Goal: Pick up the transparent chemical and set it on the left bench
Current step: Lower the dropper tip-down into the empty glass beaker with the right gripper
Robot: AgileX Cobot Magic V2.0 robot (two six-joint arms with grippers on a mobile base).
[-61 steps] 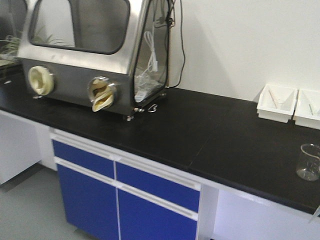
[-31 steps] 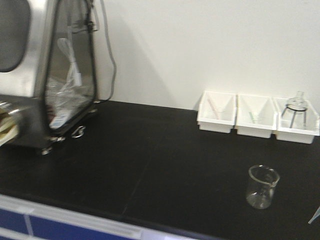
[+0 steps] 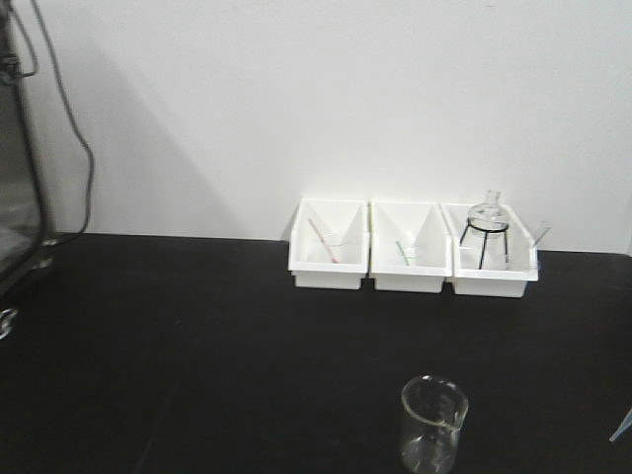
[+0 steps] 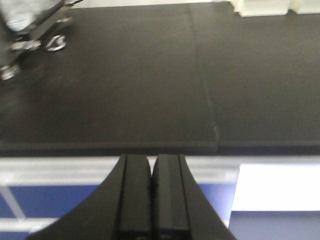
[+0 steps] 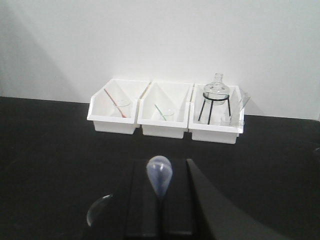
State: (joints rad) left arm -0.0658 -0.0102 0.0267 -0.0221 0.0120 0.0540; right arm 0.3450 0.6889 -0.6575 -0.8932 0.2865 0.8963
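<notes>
The transparent chemical, a small clear glass beaker, stands upright on the left bench, a matte-black worktop against a white wall, near its front edge. Its rim shows in the right wrist view, just left of my right gripper. That gripper is shut on a translucent dropper pipette, bulb pointing up between the fingers. The pipette's tip shows at the front view's right edge. My left gripper is shut and empty, hanging before the bench's front edge.
Three white bins line the back wall. The right one holds a round glass flask on a black tripod. A steel glovebox's corner and feet stand at the left. Blue cabinet fronts lie below the bench.
The front view has swung right along the bench. The glovebox has slid almost out at the left; the bins and beaker have moved from the right edge toward the centre.
</notes>
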